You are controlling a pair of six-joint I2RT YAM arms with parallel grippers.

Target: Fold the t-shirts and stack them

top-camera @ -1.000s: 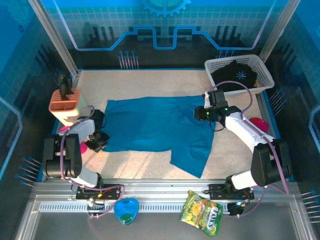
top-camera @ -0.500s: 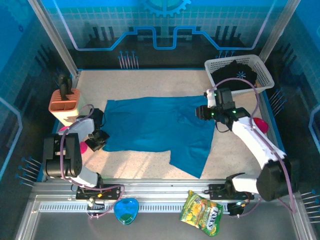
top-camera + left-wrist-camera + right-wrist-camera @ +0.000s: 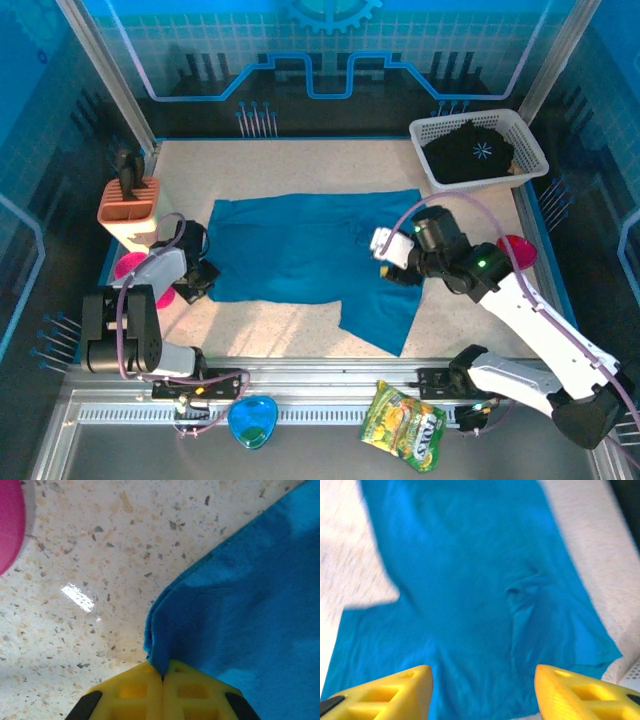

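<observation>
A: Left gripper (image 3: 162, 677)?
B: Fingers pressed together, clamped on the edge of the teal t-shirt (image 3: 300, 245) at its near-left corner. In the wrist view the hem runs straight into the seam between the two fingers.
A: Right gripper (image 3: 482, 690)?
B: Fingers apart, nothing between them. It's over the right part of the teal t-shirt. The cloth under it lies flat apart from one small wrinkle.
A: Where's that shirt?
B: Spread out mid-desk (image 3: 280, 325), between the two arms. One part reaches toward the near edge, right of centre.
A: And the other one?
B: Black t-shirt (image 3: 470, 155), white starburst print facing up. It's bundled in the white basket (image 3: 530, 140) at the far right corner, well apart from both grippers.
</observation>
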